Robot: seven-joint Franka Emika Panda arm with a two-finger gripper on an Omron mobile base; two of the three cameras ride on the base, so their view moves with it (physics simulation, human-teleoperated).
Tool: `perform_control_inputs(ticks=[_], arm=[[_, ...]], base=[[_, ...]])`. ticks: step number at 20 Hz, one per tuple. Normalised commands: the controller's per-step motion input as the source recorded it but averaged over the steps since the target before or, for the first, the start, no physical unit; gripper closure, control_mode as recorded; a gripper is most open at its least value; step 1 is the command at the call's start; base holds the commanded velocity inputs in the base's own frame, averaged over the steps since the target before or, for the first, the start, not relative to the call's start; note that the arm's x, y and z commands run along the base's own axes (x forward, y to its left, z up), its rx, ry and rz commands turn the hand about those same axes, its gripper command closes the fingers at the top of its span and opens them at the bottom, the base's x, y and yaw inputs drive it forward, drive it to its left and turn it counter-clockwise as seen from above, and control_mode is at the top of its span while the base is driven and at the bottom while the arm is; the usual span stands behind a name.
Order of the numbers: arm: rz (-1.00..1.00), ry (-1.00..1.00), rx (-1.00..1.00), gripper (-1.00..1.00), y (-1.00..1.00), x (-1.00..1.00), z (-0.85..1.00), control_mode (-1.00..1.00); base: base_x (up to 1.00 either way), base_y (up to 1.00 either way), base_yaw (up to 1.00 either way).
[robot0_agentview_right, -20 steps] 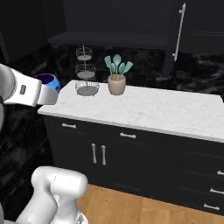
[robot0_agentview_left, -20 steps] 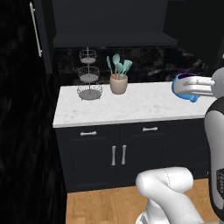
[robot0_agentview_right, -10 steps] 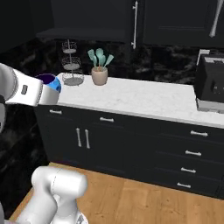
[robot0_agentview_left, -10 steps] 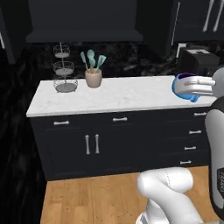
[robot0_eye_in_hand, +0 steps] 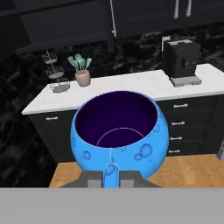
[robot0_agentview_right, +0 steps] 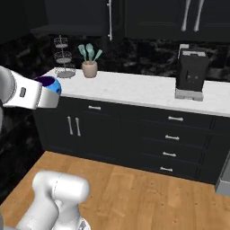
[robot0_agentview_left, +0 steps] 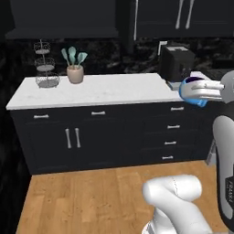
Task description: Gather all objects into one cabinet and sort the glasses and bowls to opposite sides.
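Gripper (robot0_eye_in_hand: 111,177) closed tight on the handle of a small bright blue mug (robot0_eye_in_hand: 120,133): my two dark fingertips (robot0_eye_in_hand: 92,180) sit at the bottom of the hand view, pinching a narrow bit that sticks out from the wall nearest me. I am carrying the mug in the air, out over the wooden floor, in front of a long white counter (robot0_agentview_left: 109,89) with black drawers below.

I judge the mug to be light, stiff and probably ceramic, so breakable if it drops. Its glossy, rounded wall looks slippery. A pinch on the handle, one finger on each side, seems the only sensible hold, since the body is too wide for my jaws.

My hand view looks straight into the bowl's dark, empty inside and shows pale blue bubbles on its outer wall. The left base view shows the mug (robot0_agentview_left: 192,91) from the side, held level with the counter top, near a black coffee machine (robot0_agentview_left: 177,63). The right base view shows the wall cabinets (robot0_agentview_right: 94,15) with long silver handles above a beige pot of teal utensils (robot0_agentview_right: 89,60).
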Motion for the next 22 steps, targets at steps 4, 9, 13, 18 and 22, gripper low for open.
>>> perform_control_inputs(ticks=[4,9,13,18,22], arm=[[0.00,0.00,0.00,1.00,0.00,0.00,0.00,1.00],[0.00,0.00,0.00,1.00,0.00,0.00,0.00,1.00],[0.00,0.00,0.00,1.00,0.00,0.00,0.00,1.00],[0.00,0.00,0.00,1.00,0.00,0.00,0.00,1.00],[0.00,0.00,0.00,1.00,0.00,0.00,0.00,1.00]], base=[[-0.55,-0.92,0.00],[-0.48,-0.97,0.00],[-0.30,-1.00,0.00],[-0.20,-1.00,0.00],[-0.14,-1.00,0.00]])
